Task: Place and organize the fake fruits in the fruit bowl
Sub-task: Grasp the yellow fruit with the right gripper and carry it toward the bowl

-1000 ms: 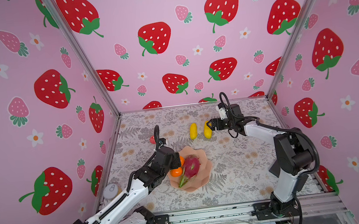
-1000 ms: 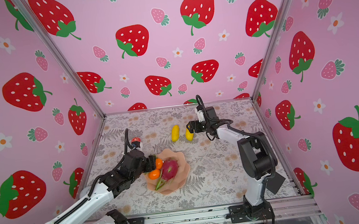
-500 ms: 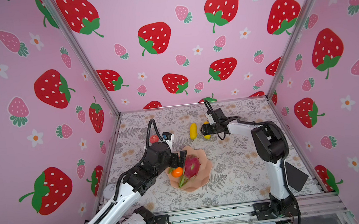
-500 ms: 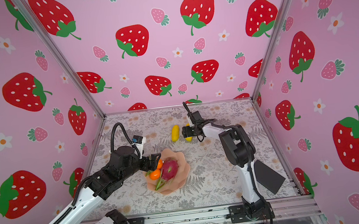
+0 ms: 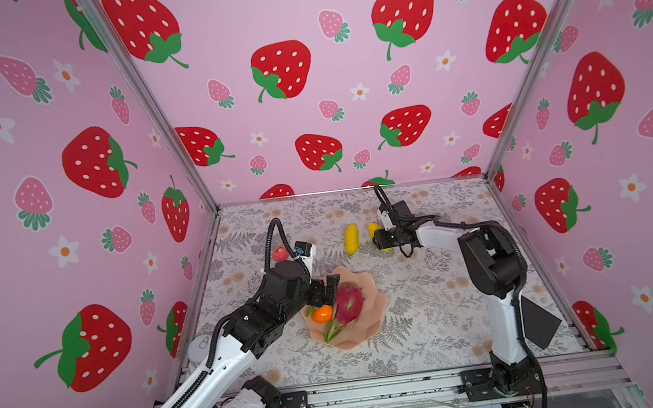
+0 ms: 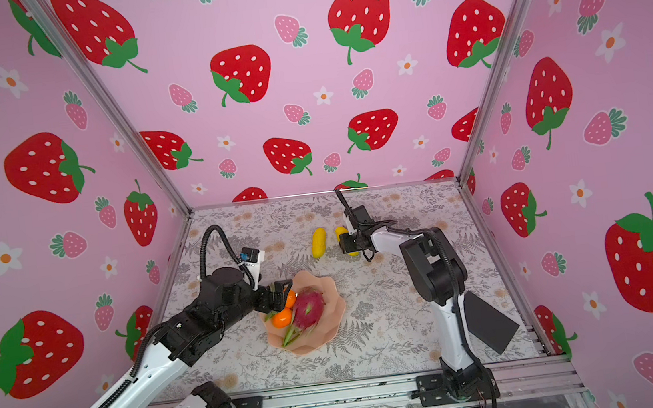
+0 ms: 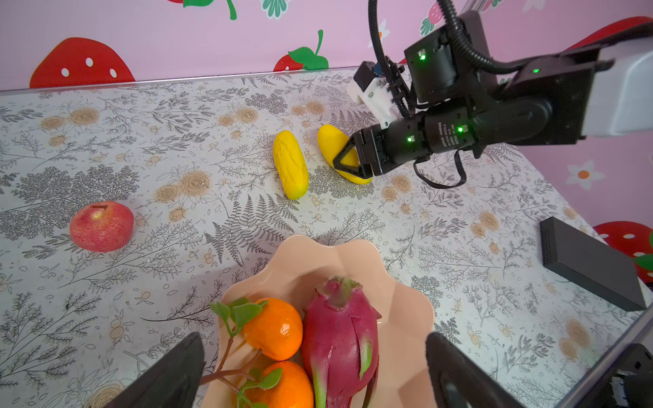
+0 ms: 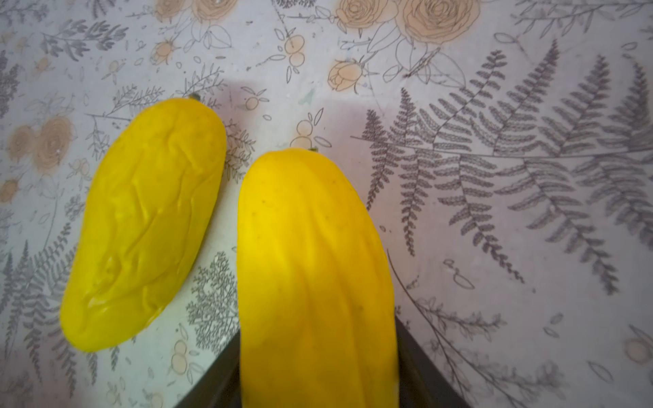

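Left gripper (image 5: 326, 289) hung empty, jaws wide apart, over the 10 o'clock rim of the fruit bowl (image 5: 373, 317). The bowl held the dragon fruit (image 5: 348, 301) and twig oranges (image 5: 322, 313).

Right gripper (image 7: 348, 160) was clamped on the smooth yellow fruit (image 7: 330, 141), which lay on the table at the bowl's 1 o'clock. Wrinkled yellow fruit (image 7: 290, 164) lay just beside it at 12. Red-pink fruit (image 5: 279, 254) sat farther out at 10 o'clock.

fruit bowl (image 5: 374, 304): right half bare | dragon fruit (image 5: 348, 301), oranges (image 5: 322, 314): crowd left half | table (image 5: 426, 319) rightward: open
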{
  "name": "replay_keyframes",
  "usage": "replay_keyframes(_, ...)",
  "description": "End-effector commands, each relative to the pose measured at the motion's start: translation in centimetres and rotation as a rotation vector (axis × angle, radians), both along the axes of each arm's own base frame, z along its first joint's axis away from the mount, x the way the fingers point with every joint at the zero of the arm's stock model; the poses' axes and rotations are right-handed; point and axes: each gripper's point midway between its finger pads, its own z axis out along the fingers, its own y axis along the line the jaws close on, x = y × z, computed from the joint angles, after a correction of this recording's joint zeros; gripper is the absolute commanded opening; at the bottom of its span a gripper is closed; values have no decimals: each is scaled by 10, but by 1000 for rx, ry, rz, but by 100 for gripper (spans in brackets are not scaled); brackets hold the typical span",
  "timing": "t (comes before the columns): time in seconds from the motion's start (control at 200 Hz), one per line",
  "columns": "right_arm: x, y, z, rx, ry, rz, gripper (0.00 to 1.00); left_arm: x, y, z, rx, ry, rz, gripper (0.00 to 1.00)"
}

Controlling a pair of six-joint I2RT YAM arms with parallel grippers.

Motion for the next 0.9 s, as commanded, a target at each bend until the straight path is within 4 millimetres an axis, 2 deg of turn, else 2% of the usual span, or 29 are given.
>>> replay_keyframes(0.0,-3,3,51,52,-118,55,52,-2,8,-3,27,-8,22,99)
replay_keyframes(0.125,-14,-2,59,47,-113,59,53,-3,11,-7,50,-4,25,99)
replay_keyframes(0.165,-16,-3,61,49,-111,57,49,-3,11,-7,49,-4,25,99)
replay_keyframes(0.26,-28,1,73,74,-108,85,49,-4,10,-6,40,-1,20,99)
replay_keyframes(0.34,-60,20,91,96,-140,222,49,-10,14,-4,54,26,17,99)
replay_keyframes(0.43,-101,28,98,86,-119,320,51,-23,21,-2,79,85,16,99)
replay_keyframes(0.6,-146,27,111,237,26,181,51,-38,29,5,75,125,12,99)
replay_keyframes(0.705,-169,28,105,205,51,91,51,-37,29,7,62,102,16,99)
replay_keyframes(0.805,-190,30,88,176,121,35,51,-35,20,9,27,95,-8,99)
replay_keyframes(0.896,-204,36,85,176,121,18,51,-32,18,10,16,87,-9,99)
